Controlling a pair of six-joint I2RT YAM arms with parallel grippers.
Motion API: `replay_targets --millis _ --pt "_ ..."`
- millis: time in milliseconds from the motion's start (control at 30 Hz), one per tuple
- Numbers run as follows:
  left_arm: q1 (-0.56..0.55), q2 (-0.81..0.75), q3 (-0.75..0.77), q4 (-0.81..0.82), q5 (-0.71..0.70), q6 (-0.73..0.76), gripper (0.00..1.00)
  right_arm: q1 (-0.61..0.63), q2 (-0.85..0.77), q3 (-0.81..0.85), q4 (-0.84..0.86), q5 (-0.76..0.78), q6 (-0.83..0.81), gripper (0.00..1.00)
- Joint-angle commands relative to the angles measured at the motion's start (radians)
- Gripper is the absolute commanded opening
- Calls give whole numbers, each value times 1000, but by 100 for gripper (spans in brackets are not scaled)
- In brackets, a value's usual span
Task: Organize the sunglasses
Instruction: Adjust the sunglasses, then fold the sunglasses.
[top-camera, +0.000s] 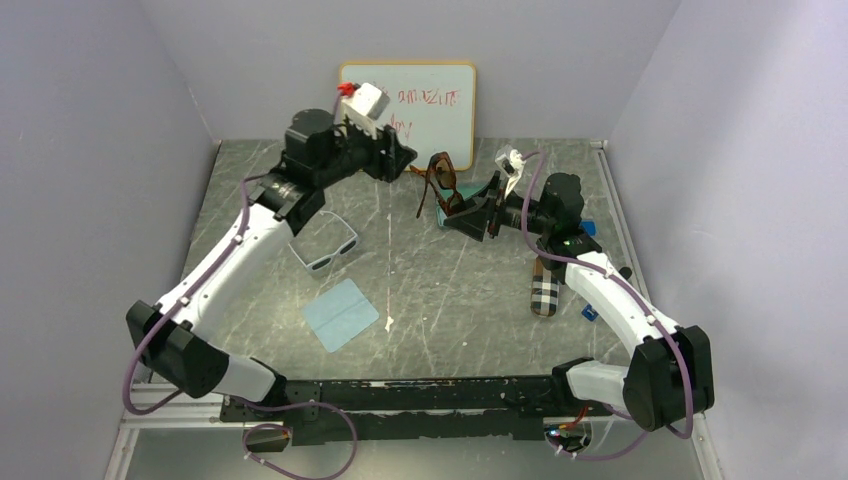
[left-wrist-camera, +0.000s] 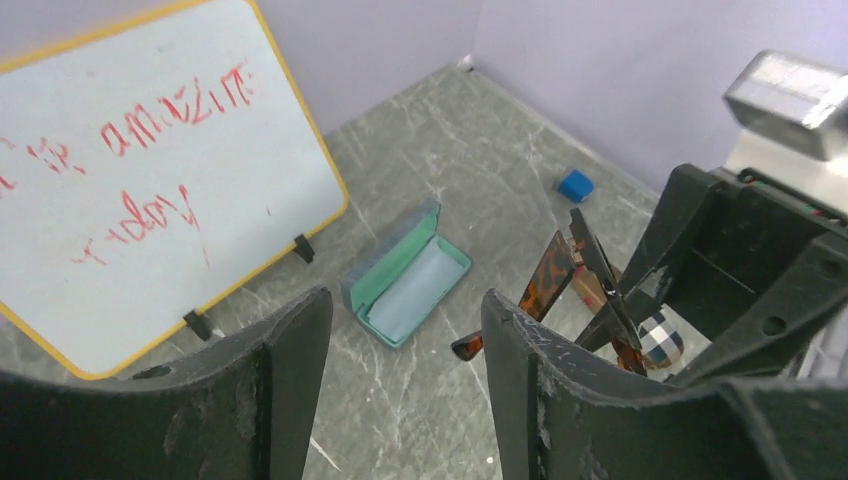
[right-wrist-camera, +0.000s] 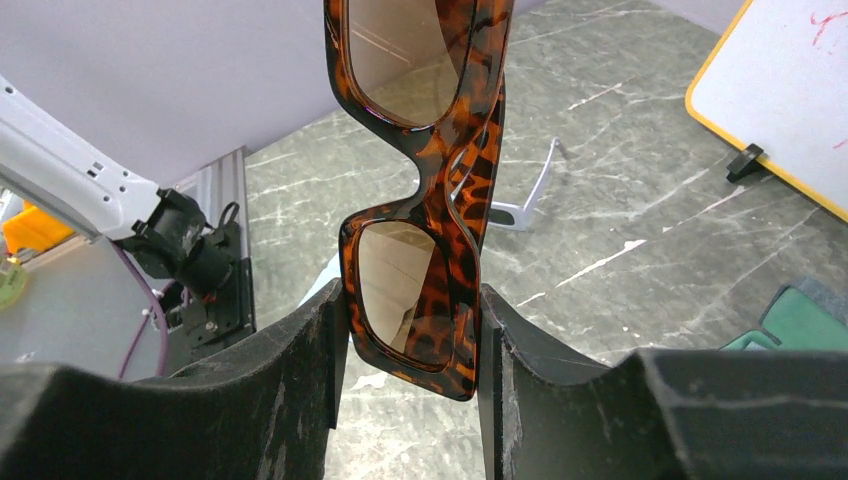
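Right gripper (right-wrist-camera: 410, 330): clamped on the brown sunglasses (right-wrist-camera: 440, 200), 1 lens pinched between the 2 fingers (right-wrist-camera: 300, 380). The pair is up off the table (top-camera: 450, 300), frame on end, 2nd lens stacked above the gripped one. Tortoiseshell frame, amber lenses. In the top view it hangs mid-table towards the back, just in front of the whiteboard (top-camera: 410, 115), temples folded out towards the left arm.

Left gripper (left-wrist-camera: 405, 340): jaws wide apart, nothing between them. It is raised at the back, close to the whiteboard and pointing at the right gripper, near the brown pair but not touching it.

White sunglasses (top-camera: 325, 245): flat on the table, left of centre, just beside the left arm's forearm, no gripper on them.

Open teal case (left-wrist-camera: 405, 285): on the table below the 2 grippers, lid up, pale lining showing, nothing inside.

Plaid case (top-camera: 545, 290): lying on the right side beside the right arm.

Light-blue cloth (top-camera: 340, 313): flat on the table, nearer the arm bases than the white pair.
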Motion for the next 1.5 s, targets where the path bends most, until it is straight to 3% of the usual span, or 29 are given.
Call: replay_targets --millis 0,333,833,1033,1267,1467 --pt "-81 42 27 -31 -207 69 62 1 -24 11 27 -6 4 0" --pt "-160 56 -65 -12 -477 218 60 -3 -28 28 78 -59 70 0" --pt "-161 11 -207 -38 -414 237 60 -19 -7 88 154 -98 177 0" --pt "-150 2 -198 -48 -393 200 61 -21 -8 97 29 -57 42 0" --pt "-121 -16 -216 -36 -329 186 61 -24 -9 69 15 -53 6 0" --pt "-59 -62 -216 -86 -204 288 78 -16 -20 37 -129 -58 -252 0"
